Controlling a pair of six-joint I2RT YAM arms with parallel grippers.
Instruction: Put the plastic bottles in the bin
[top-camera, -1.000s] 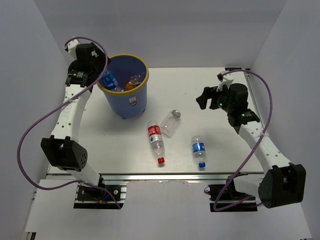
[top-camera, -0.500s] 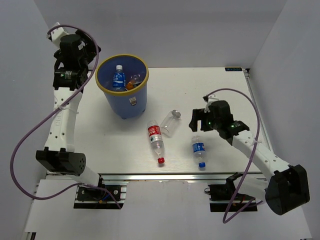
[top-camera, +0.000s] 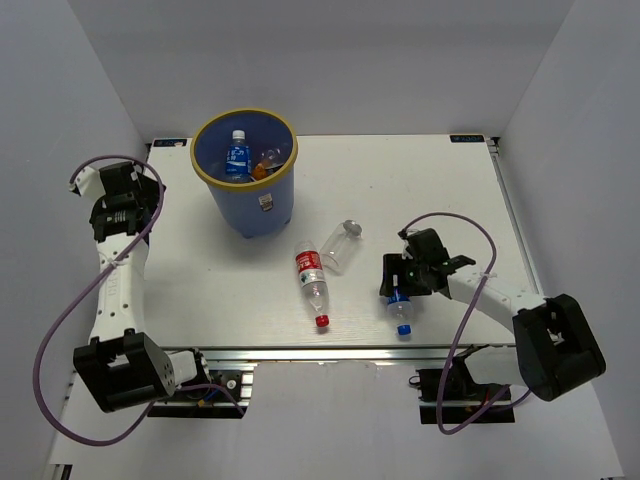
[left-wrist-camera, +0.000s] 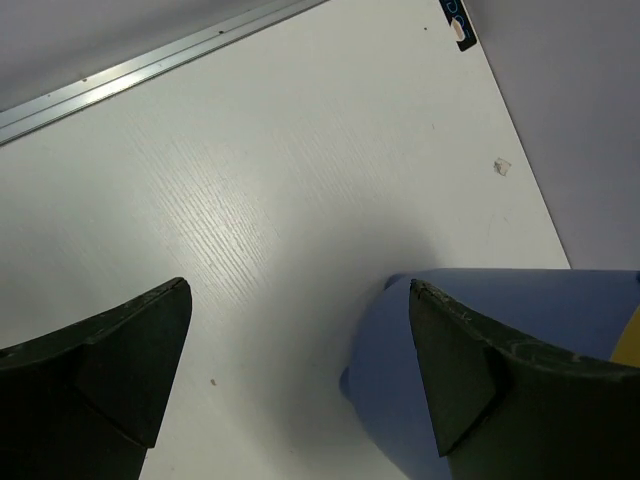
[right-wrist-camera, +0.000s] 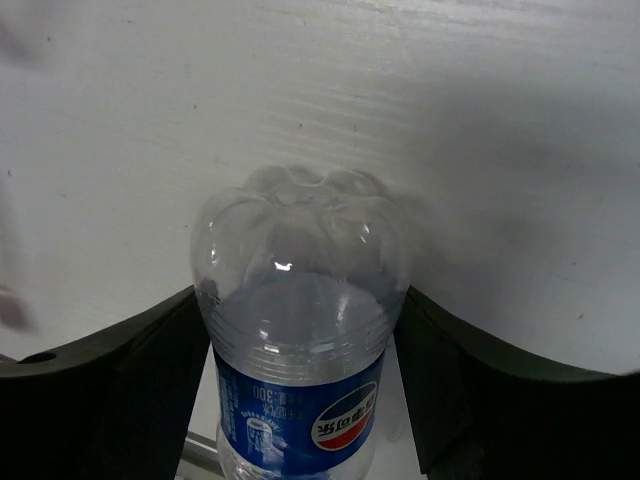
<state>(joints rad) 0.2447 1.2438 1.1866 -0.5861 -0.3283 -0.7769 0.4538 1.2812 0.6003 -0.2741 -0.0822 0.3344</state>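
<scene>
I see the blue bin (top-camera: 240, 212) standing at the far left of the white surface (top-camera: 450, 190). Some plastic bottles are inside it. One with a blue label (top-camera: 238, 156) stands up, and there is an orange one (top-camera: 261, 169) next to it. Three more bottles lie on the surface. A bottle with a red label and a red cap (top-camera: 312, 281) lies near the middle. A clear bottle with a silver cap (top-camera: 341, 247) lies just beside it, and I think their ends touch. A bottle with a blue label and a blue cap (top-camera: 401, 310) lies to the right, apart from those two. My right pincer (top-camera: 396, 287) is down low over this bottle. It is open wide, with one finger (right-wrist-camera: 120, 390) on each side of the bottle's clear end. I cannot tell if the fingers touch it. My left pincer (left-wrist-camera: 298, 300) is on the left side, near the bin. It is open too and has nothing in it. In its wrist view I see the bin's blue wall behind the right finger.
</scene>
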